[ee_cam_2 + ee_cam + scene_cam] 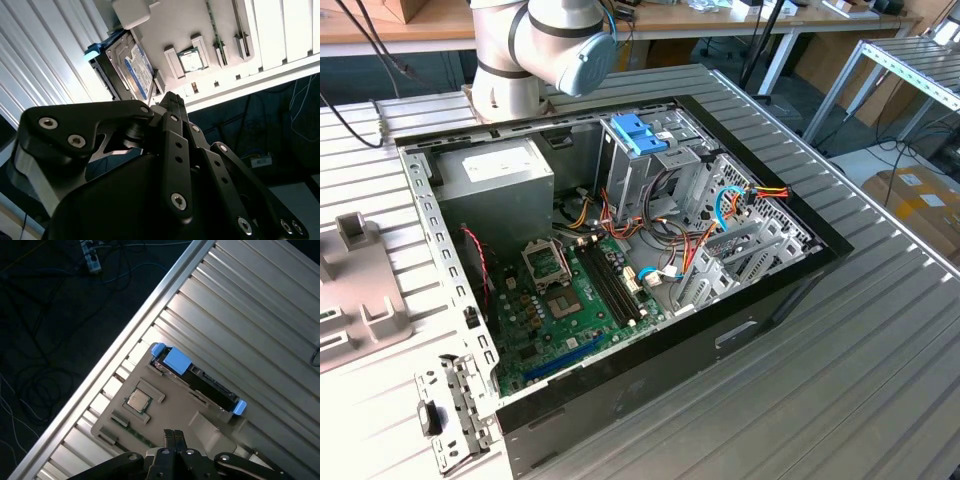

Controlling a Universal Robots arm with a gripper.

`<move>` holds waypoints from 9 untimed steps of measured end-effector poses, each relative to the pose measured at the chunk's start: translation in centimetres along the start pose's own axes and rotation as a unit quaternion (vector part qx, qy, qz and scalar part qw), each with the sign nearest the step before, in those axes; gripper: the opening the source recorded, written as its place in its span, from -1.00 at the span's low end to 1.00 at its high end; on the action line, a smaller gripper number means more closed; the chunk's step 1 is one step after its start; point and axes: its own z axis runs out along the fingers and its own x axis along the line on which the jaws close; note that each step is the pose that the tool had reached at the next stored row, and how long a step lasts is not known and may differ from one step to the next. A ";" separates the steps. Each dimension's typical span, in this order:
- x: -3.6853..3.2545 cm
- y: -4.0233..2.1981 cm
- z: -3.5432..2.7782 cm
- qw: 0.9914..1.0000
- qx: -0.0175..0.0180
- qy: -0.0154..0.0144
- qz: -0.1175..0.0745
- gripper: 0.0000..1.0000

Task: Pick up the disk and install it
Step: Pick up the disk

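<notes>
Exterior view, from its left: one grey holder tray point(360, 300) lies on the ribbed tabletop point(860, 380), then comes one open computer case point(620, 250), with one arm point(545, 45) at the case's far side. In the first wrist view, one processor chip point(138, 400) sits in a pocket of that tray. The one claw point(173, 434) hangs above the tray with its pads pressed together, gripping nothing. The one disk point(200, 381) stands on edge in a slot along the tray's side, with a blue rail end showing at each end, apart from the claw.

By my reading, the pickup is at its approach: the disk is not yet grasped and nothing of the install is done. A grasp would call for the claw to be opened and squared across the disk's thin body, clear of the tray's walls.
</notes>
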 end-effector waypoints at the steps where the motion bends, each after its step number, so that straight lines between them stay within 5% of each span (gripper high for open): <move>1: 0.00 0.00 0.00 1.000 0.000 0.000 -0.003 -0.79; 9: 0.00 0.00 0.00 1.000 -0.001 0.001 -0.023 -0.79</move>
